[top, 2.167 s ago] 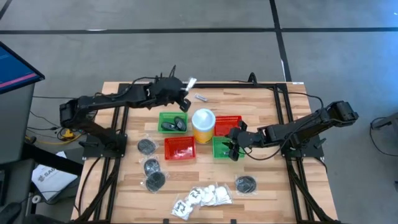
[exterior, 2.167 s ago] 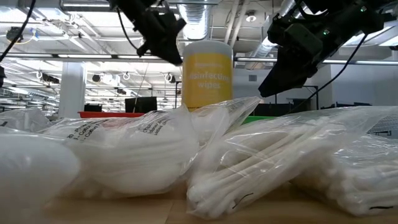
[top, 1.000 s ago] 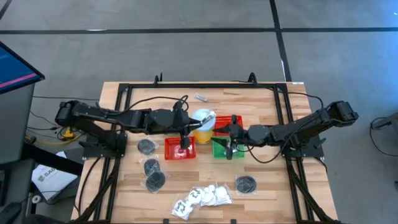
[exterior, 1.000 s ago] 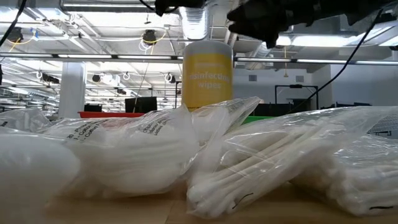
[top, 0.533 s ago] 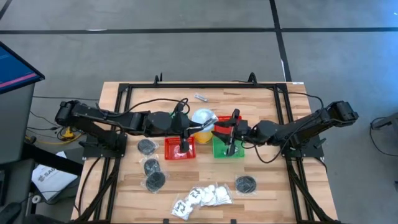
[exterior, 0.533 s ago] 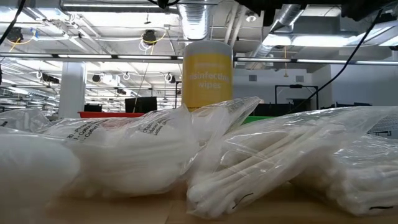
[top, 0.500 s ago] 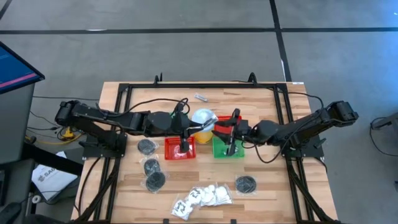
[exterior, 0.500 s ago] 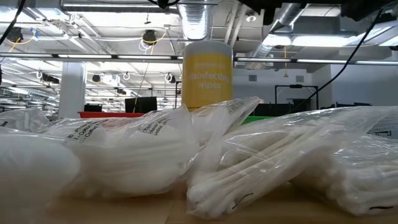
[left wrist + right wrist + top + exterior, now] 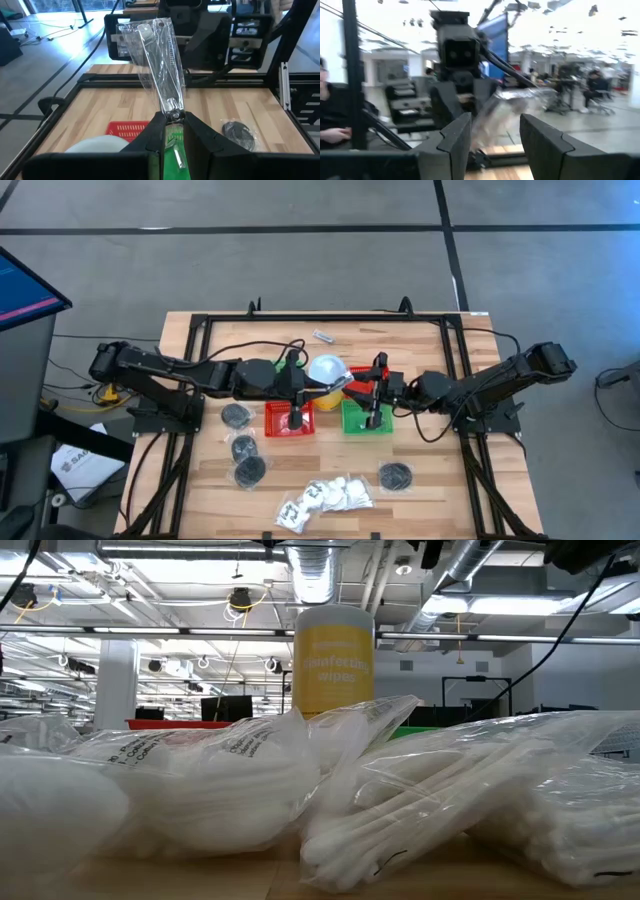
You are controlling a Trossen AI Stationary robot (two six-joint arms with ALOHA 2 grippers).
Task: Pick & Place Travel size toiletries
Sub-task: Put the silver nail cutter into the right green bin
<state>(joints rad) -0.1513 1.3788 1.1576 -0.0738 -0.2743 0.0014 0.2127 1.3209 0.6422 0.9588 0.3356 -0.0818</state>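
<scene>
My left gripper point(image 9: 308, 385) point(image 9: 171, 122) is raised over the table's middle, beside the yellow cup with a white lid point(image 9: 325, 372), shut on a clear packet point(image 9: 157, 65) with a silvery metal piece inside. My right gripper point(image 9: 362, 385) point(image 9: 495, 135) faces it from the right, open and empty, a short way from the packet's free end point(image 9: 517, 100). Dark round pieces in clear bags point(image 9: 243, 448) point(image 9: 396, 476) and white pieces in packets point(image 9: 325, 498) lie on the near half of the table. A small silvery piece point(image 9: 323, 336) lies near the far edge. My left gripper pinches the clear packet by one end point(image 9: 172, 107) between its two fingers. The fingers come about level from the table's left and lie along the packet. The packet sticks out past the fingertips toward the right arm, lifted clear of everything.
A red basket point(image 9: 288, 418) and a green basket point(image 9: 367, 420) stand side by side below the grippers, with a second red basket point(image 9: 365, 373) behind. Bags of white swabs point(image 9: 450, 800) fill the low view's front; the yellow cup point(image 9: 333, 658) stands behind them.
Both grippers have gone up, leaving the top of the low view. My left gripper keeps its hold on the clear packet, which stays pointed toward my right gripper.
</scene>
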